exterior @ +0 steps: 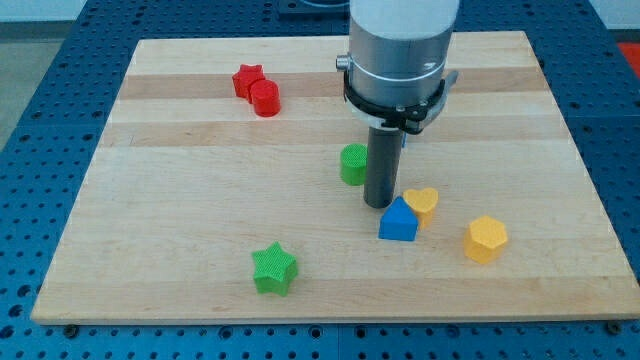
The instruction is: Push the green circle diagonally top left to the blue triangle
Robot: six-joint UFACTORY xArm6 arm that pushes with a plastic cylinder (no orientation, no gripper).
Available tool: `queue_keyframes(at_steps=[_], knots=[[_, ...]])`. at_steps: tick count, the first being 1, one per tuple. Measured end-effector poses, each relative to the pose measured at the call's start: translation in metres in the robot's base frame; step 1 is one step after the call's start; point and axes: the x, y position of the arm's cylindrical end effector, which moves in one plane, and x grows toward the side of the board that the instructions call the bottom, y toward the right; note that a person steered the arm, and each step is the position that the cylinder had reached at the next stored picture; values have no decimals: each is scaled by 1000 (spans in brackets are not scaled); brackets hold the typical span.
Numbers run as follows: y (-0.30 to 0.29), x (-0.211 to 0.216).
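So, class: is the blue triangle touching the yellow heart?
Touching: the camera view shows the blue triangle overlapping the yellow heart's lower-left edge, no board between them.

The arm (402, 30) enters from the view's top as a pale grey, smooth cylinder. Below it sits a brushed silver band (395, 72) ringed by a black clamp collar (393, 108) with small black lugs at either side. From that collar hangs a straight, dark grey rod ending at my tip (378, 205).
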Motion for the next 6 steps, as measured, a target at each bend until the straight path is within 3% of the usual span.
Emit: queue_keyframes(at_steps=[3,6], knots=[[0,-42],[-88,-42]])
